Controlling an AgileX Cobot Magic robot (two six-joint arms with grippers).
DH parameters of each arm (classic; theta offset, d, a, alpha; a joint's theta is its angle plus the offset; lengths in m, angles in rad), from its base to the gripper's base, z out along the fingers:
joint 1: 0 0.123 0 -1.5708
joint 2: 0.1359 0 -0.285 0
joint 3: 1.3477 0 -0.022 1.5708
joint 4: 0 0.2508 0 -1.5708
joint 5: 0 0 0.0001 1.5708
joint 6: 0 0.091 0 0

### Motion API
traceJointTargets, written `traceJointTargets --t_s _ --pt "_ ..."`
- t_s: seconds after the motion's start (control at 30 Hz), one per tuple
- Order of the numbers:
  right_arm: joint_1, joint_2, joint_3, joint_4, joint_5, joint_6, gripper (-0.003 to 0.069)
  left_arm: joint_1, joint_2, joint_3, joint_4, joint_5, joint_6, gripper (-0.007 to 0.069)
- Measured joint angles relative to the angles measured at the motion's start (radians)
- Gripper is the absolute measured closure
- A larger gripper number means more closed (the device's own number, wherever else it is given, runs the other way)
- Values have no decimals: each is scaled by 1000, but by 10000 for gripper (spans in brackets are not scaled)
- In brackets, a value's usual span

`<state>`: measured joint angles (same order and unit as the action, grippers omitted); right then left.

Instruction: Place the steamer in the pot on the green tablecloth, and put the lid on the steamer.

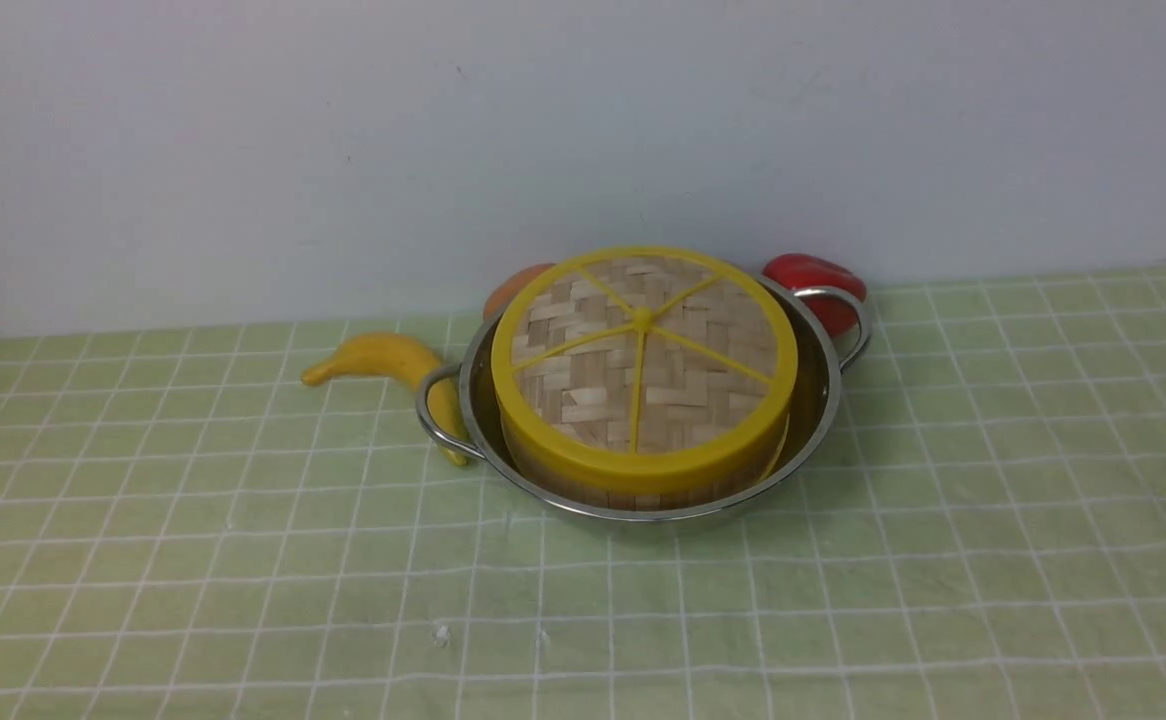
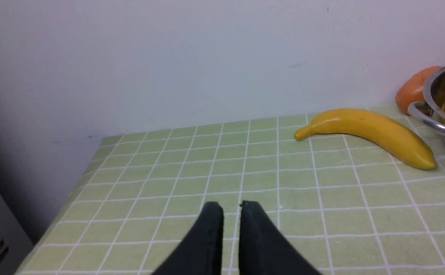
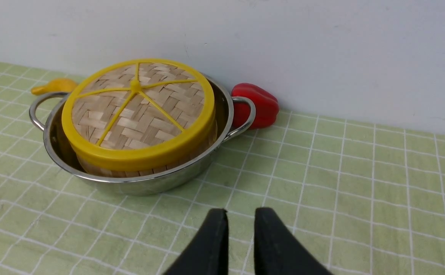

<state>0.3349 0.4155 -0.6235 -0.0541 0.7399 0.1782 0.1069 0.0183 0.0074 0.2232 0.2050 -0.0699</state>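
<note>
Lid [image 1: 643, 350] sits on steamer [image 1: 633, 485] inside pot [image 1: 823, 400], at the far edge of the green tablecloth [image 1: 843, 600] surface. No readable writing. Left gripper [image 2: 231, 206] and right gripper [image 3: 241, 212]: jaws slightly parted, holding nothing.

Shiny steel pot [image 1: 813, 420], woven bamboo lid [image 1: 643, 365], matt cloth green tablecloth [image 1: 243, 560]

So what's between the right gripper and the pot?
Only bare green tablecloth between the right gripper and the pot, per the right wrist view.
</note>
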Motion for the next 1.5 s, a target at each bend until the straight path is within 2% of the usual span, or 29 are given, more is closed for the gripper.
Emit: traceJointTargets --t_s 0.5,0.6,0.67,0.8,0.97,1.27,1.5 --pt "-3 -1 0 0 0 5 492 0 0 0 2 -1 0 529" --pt "-39 -22 1 0 0 -1 485 0 0 0 2 -1 0 529" --pt "-101 -58 8 -13 -11 -1 481 0 0 0 2 -1 0 529" --pt "-220 -177 116 -50 -113 -1 468 0 0 0 2 -1 0 517" --pt "-298 -319 312 -56 -270 -1 457 0 0 0 2 -4 0 507" --pt "-318 -411 584 -78 -456 0 432 0 -2 0 2 -8 0 496" --pt "-318 -394 631 -80 -446 0 421 0 -2 0 2 -8 1 487"
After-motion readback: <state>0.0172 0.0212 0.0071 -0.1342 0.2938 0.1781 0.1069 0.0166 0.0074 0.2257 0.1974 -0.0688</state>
